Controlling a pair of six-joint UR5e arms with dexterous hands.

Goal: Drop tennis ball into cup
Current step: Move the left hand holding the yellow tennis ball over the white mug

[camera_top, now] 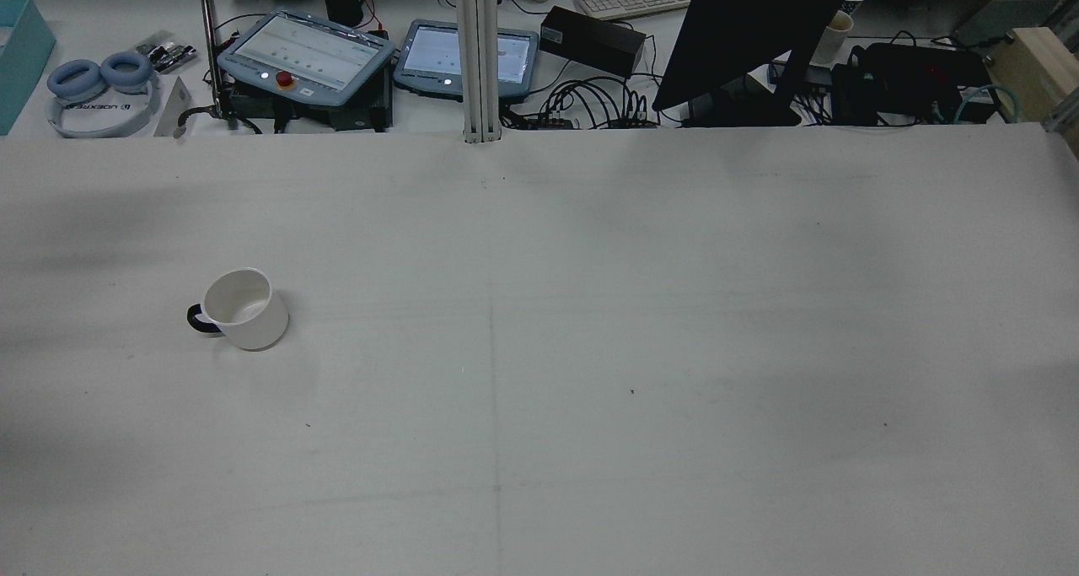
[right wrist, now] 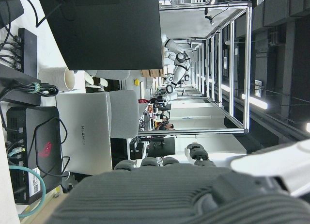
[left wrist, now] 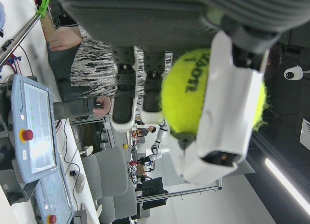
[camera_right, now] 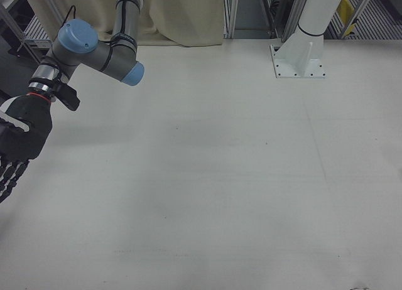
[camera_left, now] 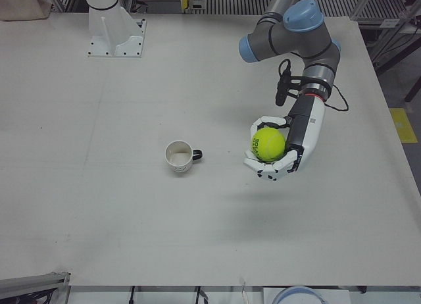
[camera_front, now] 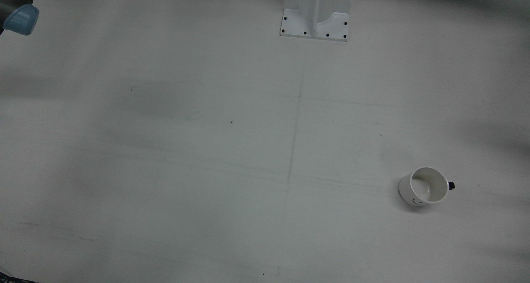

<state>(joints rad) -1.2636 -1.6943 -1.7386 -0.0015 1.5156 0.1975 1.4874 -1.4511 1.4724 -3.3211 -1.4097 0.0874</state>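
A white cup (camera_left: 178, 156) with a dark handle stands upright on the table; it also shows in the front view (camera_front: 424, 186) and the rear view (camera_top: 244, 309). My left hand (camera_left: 276, 149) is shut on a yellow-green tennis ball (camera_left: 269, 145), held above the table to the right of the cup in the left-front view. The ball fills the left hand view (left wrist: 203, 95) between white fingers (left wrist: 227, 112). My right hand (camera_right: 17, 142) hangs at the left edge of the right-front view, fingers extended downward and apart, holding nothing.
A white arm pedestal (camera_front: 316, 13) is bolted at the table's far side. Beyond the table edge in the rear view stand two teach pendants (camera_top: 308, 49), a monitor (camera_top: 750, 28), headphones (camera_top: 97, 83) and cables.
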